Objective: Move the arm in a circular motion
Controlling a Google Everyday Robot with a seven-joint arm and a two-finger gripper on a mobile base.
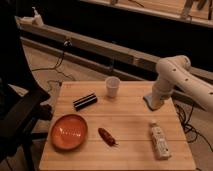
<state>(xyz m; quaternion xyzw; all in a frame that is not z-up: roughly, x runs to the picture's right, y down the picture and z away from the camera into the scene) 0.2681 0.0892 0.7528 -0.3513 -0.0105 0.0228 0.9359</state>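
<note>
The arm (181, 76) is large and white, made of thick rounded segments with rows of small dark dots. It comes in from the right edge and bends at an elbow above the table's far right corner. Its forearm drops down to the gripper (152, 101), which hangs well above the table near the far right edge. The gripper holds nothing that I can see.
On the wooden table (131, 150) stand a white cup (112, 87), a black box (85, 101), an orange bowl (69, 132), a red chilli (106, 136) and a lying white bottle (159, 141). A dark chair (15, 117) is at the left.
</note>
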